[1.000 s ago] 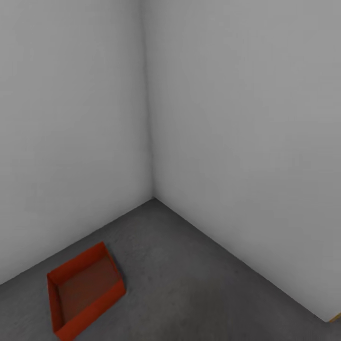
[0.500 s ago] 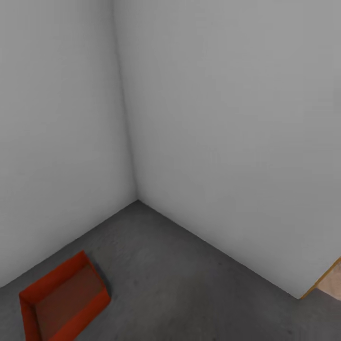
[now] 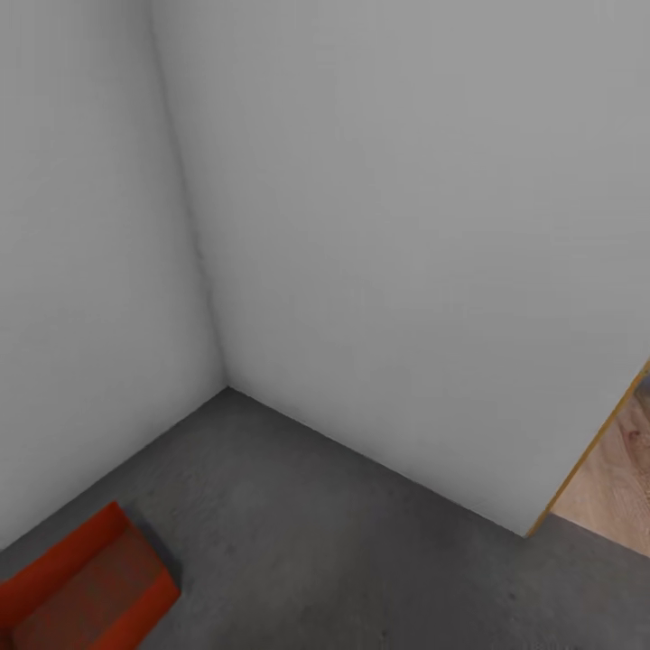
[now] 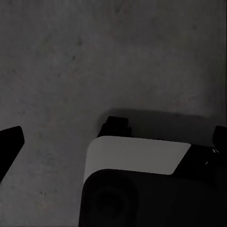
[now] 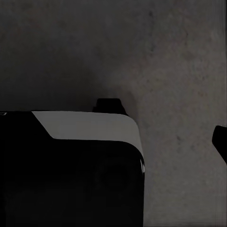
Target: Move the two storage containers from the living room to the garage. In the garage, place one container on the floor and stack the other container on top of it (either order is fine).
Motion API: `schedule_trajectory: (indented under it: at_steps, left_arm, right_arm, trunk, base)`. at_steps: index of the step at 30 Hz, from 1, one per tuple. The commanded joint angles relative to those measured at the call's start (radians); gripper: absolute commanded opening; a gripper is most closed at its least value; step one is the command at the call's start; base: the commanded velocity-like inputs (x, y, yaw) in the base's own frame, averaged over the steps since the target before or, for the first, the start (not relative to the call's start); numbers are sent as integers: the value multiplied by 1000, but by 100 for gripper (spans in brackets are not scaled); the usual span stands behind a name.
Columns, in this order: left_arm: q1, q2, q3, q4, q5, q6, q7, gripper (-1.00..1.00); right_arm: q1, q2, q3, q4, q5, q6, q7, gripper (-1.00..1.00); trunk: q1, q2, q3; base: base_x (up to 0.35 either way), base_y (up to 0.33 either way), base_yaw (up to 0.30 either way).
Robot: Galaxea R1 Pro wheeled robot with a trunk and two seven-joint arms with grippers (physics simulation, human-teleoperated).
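Garage floor (image 3: 343, 542), storage container (image 3: 86, 591) resting

Container (image 3: 81, 591) on floor (image 3: 307, 542) far left (near wall corner); doorway (image 3: 614, 478) far right.

Soft, even light fills the head view; the pale walls (image 3: 388, 226) show no glare, and the corner shades faintly darker. Both wrist views are dim and grainy, with murky shadow on the concrete floor (image 4: 94, 61).
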Motion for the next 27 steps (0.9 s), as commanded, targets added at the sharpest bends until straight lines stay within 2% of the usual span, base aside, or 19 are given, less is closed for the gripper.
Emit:
schedule_trajectory:
  at_steps: [1,20,27]
  left_arm:
    - [0,0,-4,-1,10,3,3,100]
    - [0,0,-3,-1,10,3,3,100]
    - [0,0,-3,-1,10,3,3,100]
  right_arm:
    - [-1,1,8,3,-10,-5,0,100]
    - [-1,0,8,3,-13,-5,0,100]
    - [-1,-17,8,3,-13,-5,1,100]
  trunk:
    - [0,-1,-1]
    - [0,-1,-1]
    - [0,-1,-1]
  base:
    - [0,0,-293]
    - [0,0,-295]
    - [0,0,-295]
